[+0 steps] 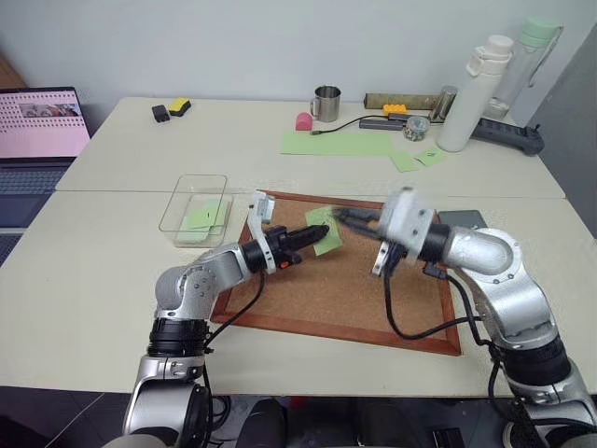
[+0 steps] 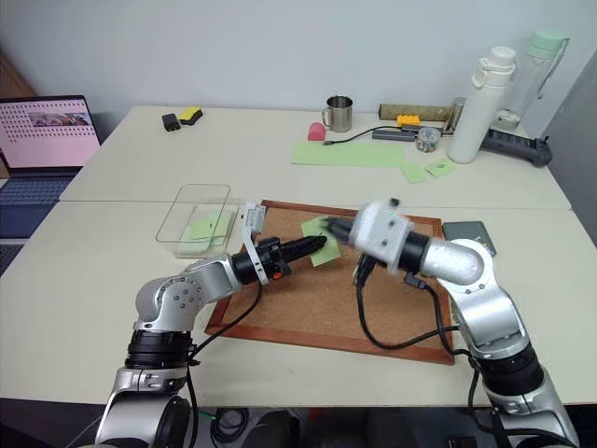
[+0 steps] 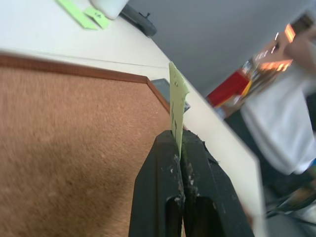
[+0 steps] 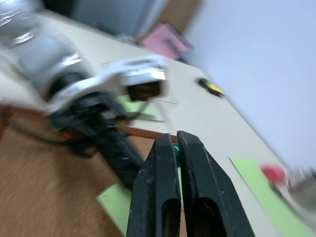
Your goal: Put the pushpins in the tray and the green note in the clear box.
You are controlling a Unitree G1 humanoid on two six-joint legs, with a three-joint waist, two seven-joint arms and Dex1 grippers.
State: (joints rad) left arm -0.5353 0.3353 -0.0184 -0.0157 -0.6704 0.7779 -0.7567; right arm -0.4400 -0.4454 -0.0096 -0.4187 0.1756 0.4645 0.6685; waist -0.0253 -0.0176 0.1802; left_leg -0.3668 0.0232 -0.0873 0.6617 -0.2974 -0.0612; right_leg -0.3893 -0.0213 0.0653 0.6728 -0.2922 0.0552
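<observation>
The green note [image 1: 327, 234] is lifted over the corkboard [image 1: 345, 294], and my left gripper [image 1: 313, 236] is shut on its near edge. The left wrist view shows the note [image 3: 177, 96] edge-on, standing up from between the shut fingers [image 3: 163, 163]. My right gripper [image 1: 341, 217] hovers just right of the note and is shut on a pushpin [image 4: 176, 149], whose green head shows between the fingertips. The clear box [image 1: 175, 207] sits left of the board. The dark grey tray [image 1: 464, 219] lies at the board's far right corner, behind my right arm.
A green slip [image 1: 201, 217] lies inside the clear box. On the far table are a long green sheet [image 1: 336, 143], a metal mug [image 1: 326, 104], bottles [image 1: 471, 93] and a power strip [image 1: 508, 135]. A laptop [image 1: 37, 121] stands at the left.
</observation>
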